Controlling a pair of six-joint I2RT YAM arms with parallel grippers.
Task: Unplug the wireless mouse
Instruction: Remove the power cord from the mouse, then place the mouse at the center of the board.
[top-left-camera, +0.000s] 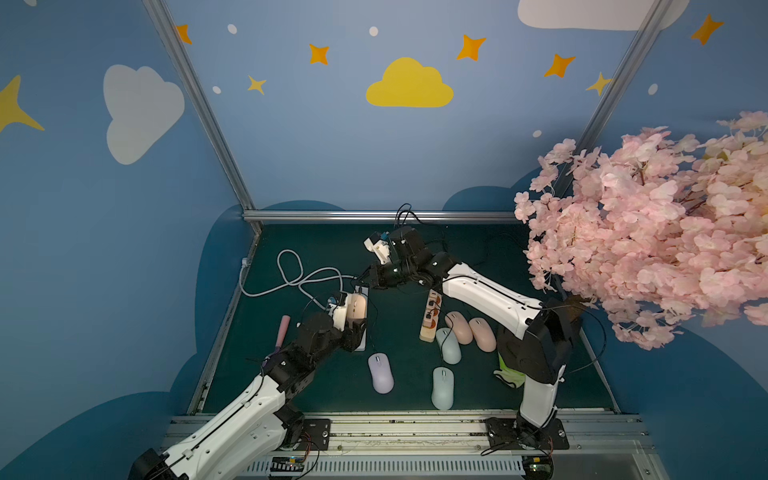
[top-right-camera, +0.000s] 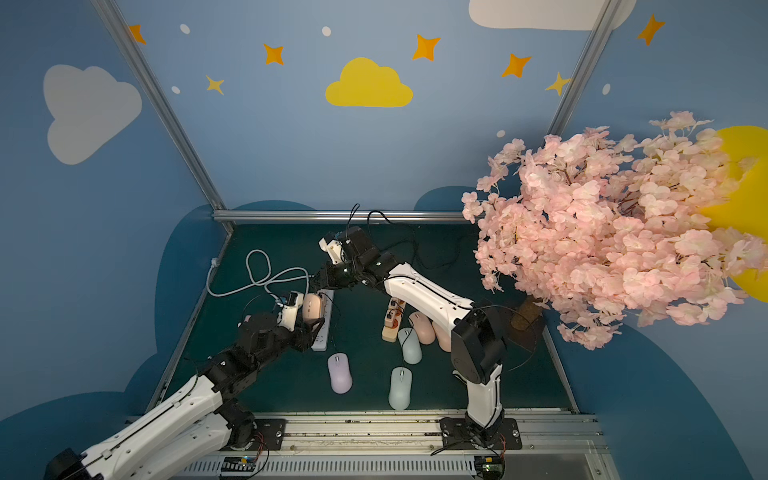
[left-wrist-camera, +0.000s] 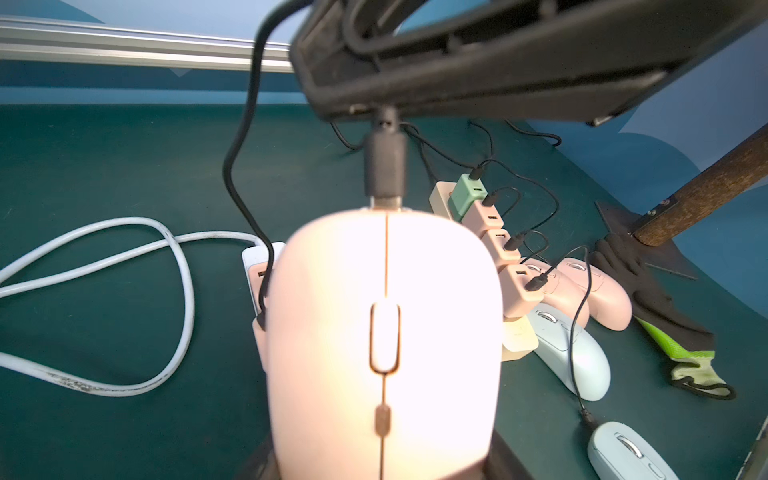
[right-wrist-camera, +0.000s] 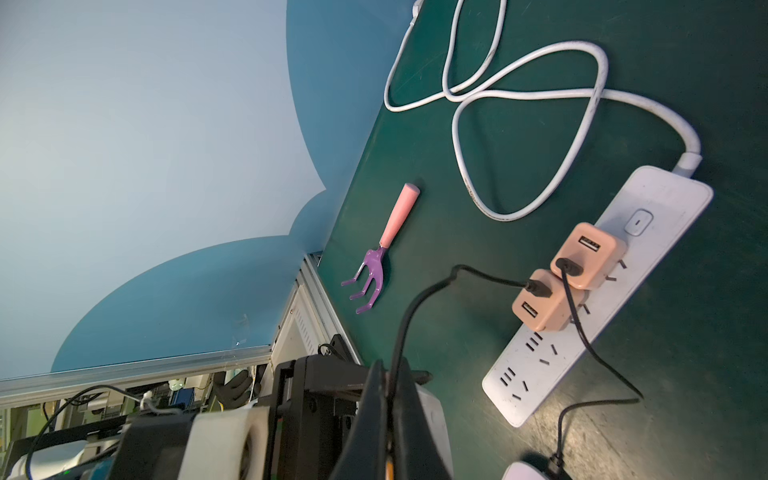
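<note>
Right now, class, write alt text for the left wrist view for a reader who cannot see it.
A pink mouse fills the frame, with a black plug in its front; the right end effector pinches the plug's neck.

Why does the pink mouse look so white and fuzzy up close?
In the left wrist view the pink mouse sits close to the lens, so it is blurred and washed out; the black plug is soft. In both top views the mouse is small but keeps its pink colour.
</note>
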